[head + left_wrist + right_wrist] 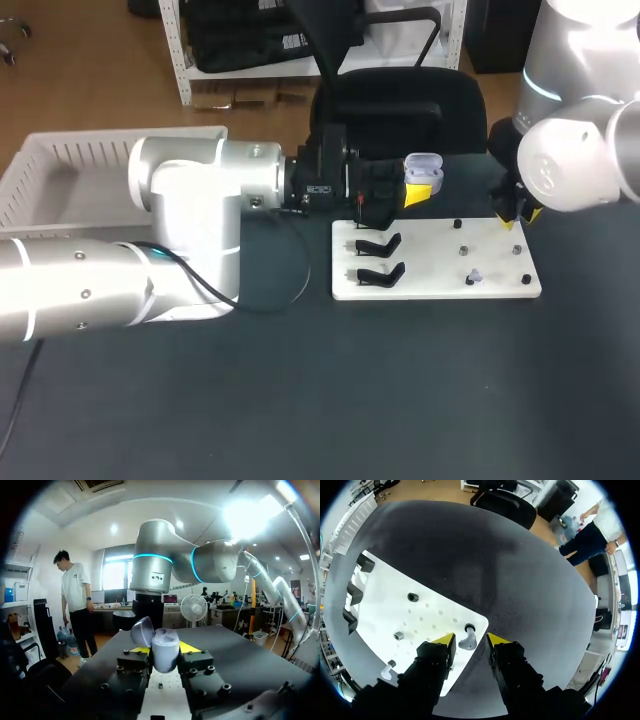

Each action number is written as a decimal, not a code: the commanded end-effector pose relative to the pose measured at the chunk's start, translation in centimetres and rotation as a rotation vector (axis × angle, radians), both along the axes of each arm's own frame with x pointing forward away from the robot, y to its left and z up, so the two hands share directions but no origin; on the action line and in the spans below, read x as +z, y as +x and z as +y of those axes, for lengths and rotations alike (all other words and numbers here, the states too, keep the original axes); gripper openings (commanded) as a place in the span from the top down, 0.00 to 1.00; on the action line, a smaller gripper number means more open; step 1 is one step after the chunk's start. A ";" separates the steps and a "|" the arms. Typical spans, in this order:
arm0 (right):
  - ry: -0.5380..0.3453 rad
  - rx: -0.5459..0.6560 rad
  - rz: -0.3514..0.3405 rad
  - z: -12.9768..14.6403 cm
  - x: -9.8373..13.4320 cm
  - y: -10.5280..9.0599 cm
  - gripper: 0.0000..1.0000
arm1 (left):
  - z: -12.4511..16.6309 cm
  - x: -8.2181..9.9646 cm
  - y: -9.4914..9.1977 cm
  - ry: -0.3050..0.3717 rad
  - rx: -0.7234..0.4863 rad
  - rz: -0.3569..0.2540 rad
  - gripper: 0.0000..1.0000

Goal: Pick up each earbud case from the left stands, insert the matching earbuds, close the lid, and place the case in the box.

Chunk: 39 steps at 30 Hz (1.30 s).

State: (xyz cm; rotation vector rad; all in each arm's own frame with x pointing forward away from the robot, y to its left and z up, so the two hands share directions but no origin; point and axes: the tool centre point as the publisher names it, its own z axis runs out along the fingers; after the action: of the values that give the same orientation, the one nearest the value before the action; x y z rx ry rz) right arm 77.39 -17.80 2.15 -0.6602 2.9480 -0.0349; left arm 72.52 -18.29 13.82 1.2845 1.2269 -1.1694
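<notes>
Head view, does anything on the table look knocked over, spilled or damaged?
Nothing stands out. The white board lies flat with its black stands lined up, and the earbud case sits open in the left gripper with no visible damage.

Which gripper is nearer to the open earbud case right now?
Left. The left gripper is shut on the earbud case; the right gripper hangs open over the white board's far right corner, apart from it.
</notes>
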 end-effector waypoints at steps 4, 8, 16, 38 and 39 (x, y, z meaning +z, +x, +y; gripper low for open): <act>-0.001 0.001 -0.003 0.0 0.2 -0.1 0.62 | 0.0 -0.1 -0.2 -0.005 0.008 -0.004 1.00; 0.003 -0.007 -0.001 0.0 0.1 -0.1 0.71 | 0.0 -0.1 -0.2 -0.005 0.008 -0.004 1.00; 0.002 -0.006 0.001 0.1 0.0 0.0 0.89 | 0.0 -0.1 -0.2 -0.005 0.008 -0.004 1.00; -0.034 -0.149 -0.001 1.5 10.5 -7.3 1.00 | 0.0 -0.1 -0.2 -0.005 0.008 -0.004 1.00; -0.036 -0.166 -0.001 1.7 11.1 -7.9 1.00 | 0.0 -0.1 -0.2 -0.005 0.008 -0.004 1.00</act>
State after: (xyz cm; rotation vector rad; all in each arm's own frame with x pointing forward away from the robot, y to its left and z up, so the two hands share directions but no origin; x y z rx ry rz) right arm 73.20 -16.00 10.24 -0.4507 3.0341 -0.0812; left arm 72.52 -18.29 13.83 1.2846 1.2271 -1.1694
